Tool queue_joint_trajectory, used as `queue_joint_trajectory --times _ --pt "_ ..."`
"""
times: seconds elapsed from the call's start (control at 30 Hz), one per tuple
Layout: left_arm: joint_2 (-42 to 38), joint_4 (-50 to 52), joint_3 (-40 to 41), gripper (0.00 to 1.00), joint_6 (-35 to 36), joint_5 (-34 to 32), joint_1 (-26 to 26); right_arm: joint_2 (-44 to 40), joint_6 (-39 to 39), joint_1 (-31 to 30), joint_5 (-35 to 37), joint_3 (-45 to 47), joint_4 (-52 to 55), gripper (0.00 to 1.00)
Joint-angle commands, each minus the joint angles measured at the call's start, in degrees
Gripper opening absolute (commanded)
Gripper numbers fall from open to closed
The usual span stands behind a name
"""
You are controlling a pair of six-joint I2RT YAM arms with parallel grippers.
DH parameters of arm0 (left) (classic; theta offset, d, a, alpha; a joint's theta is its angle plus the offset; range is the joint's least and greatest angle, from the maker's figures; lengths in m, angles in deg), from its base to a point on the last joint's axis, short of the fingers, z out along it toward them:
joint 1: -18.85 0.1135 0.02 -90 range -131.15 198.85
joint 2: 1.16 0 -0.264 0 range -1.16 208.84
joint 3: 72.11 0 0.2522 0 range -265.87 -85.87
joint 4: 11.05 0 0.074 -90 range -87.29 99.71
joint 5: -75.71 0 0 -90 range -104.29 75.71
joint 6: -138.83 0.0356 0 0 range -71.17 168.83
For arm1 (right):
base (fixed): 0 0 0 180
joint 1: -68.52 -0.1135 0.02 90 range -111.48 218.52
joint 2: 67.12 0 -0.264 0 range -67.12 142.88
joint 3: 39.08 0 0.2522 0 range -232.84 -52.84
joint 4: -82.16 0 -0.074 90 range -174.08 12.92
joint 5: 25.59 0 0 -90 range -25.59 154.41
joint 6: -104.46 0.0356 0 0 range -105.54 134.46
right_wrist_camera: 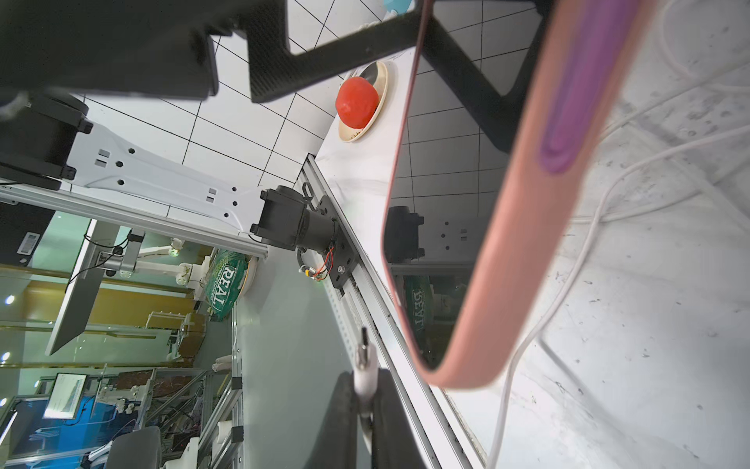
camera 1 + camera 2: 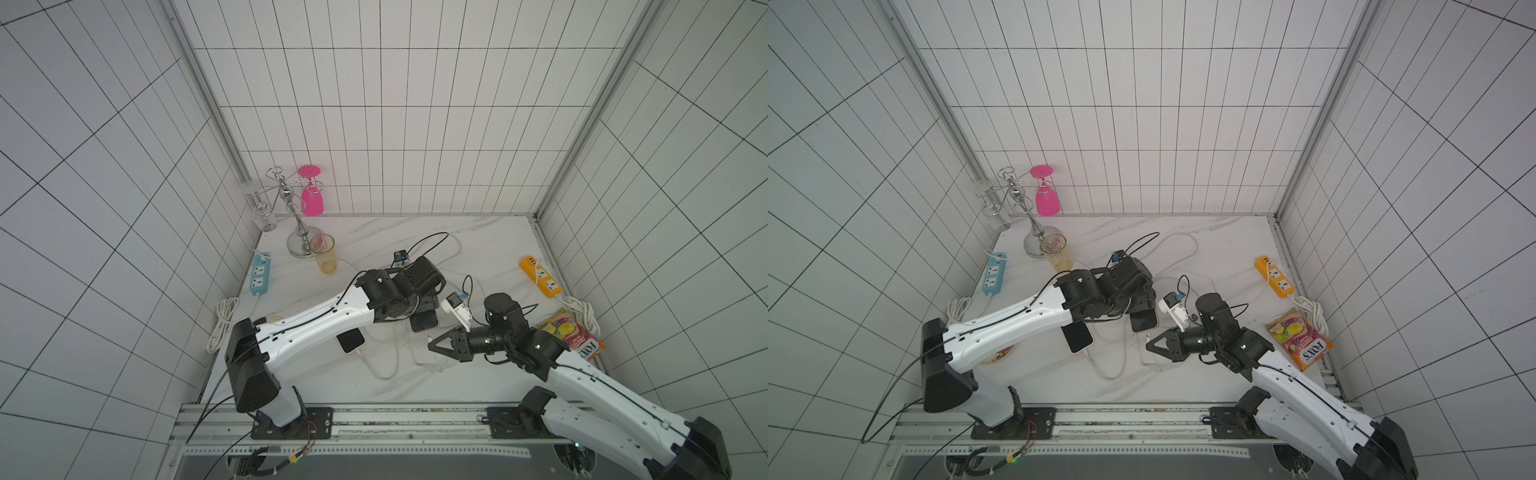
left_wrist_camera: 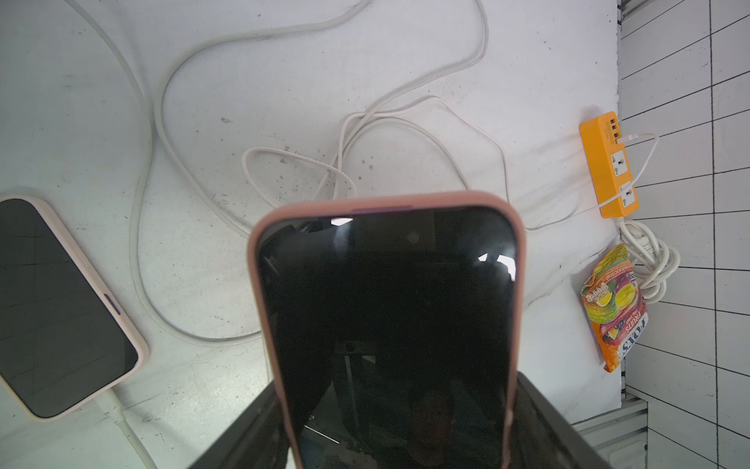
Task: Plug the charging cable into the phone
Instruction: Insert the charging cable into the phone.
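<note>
Left pincer [image 3: 389,430] is clamped on the phone [image 3: 385,304]: pink case, dark screen facing the wrist cam, a finger on each long edge and the far end sticking out past the fingertips. In both top views the phone [image 2: 424,323] sits mid-surface under the left wrist and looks raised off the surface [image 2: 498,241]. Right pincer [image 1: 365,390] is closed on the plug [image 1: 362,367] of the white charging cable [image 1: 560,296], with the metal tip poking out past the fingertips. The plug is near the phone's rounded end with a visible gap, so no contact and not inserted. The port isn't visible from here. The rest of the cable lies in loose loops on the surface beneath the phone. A second phone [image 2: 351,341], pale case, lies flat closer to the left arm's base with its own white lead plugged in. An orange power strip [image 2: 540,276] and a candy bag [image 2: 571,336] sit along the right edge, well apart from the work. A blue power strip [image 2: 259,274] sits on the left side.
</note>
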Motion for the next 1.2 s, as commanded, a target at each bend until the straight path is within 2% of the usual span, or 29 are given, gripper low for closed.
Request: queue_joint_trajectory --times 0.0,1.17 --pt "-1.5 -1.6 -2.1 0.0 0.2 -0.5 -0.2 0.4 -0.9 0.7 -1.2 0.0 -0.3 0.0" --pt "-2.9 -2.9 0.6 0.0 -0.8 0.7 -0.4 3.1 1.4 2.3 -1.6 0.6 -5.3 0.0"
